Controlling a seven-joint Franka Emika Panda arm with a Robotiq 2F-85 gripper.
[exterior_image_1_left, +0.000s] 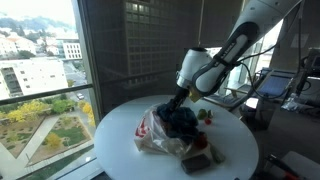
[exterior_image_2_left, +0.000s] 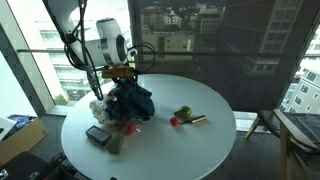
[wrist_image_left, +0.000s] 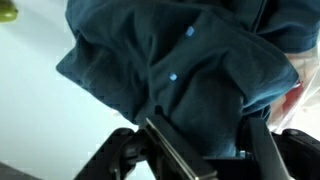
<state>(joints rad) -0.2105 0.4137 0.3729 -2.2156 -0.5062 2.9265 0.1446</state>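
In an exterior view, the gripper (exterior_image_1_left: 180, 99) comes down from the right onto the top of a dark blue shirt (exterior_image_1_left: 184, 122). The shirt is heaped near the middle of the round white table (exterior_image_1_left: 118, 125), and its top fold rises to meet the fingers. A white and red plastic bag (exterior_image_1_left: 153, 136) lies under the shirt and to its left, and a dark flat box (exterior_image_1_left: 197, 158) sits just in front. The fingertips are lost against the dark cloth here.

In an exterior view from across the table, the gripper (exterior_image_2_left: 122, 76) stands over the shirt (exterior_image_2_left: 132, 102), which hangs from it in a peak. The fingers pinch a bunch of its fabric, though the contact itself is too small to make out. To the right, well apart, lie a green piece (exterior_image_2_left: 183, 112), a red piece (exterior_image_2_left: 174, 122) and a short bar (exterior_image_2_left: 197, 120). The box (exterior_image_2_left: 98, 134) lies to the near left.

In the wrist view, the shirt (wrist_image_left: 170, 60) fills most of the frame, showing two pale buttons (wrist_image_left: 172, 76). Its lower fold sits between the fingers (wrist_image_left: 125, 155), which stand partly apart with cloth gathered between them. The gripper (wrist_image_left: 195, 152) is cut off at the bottom edge and blurred.
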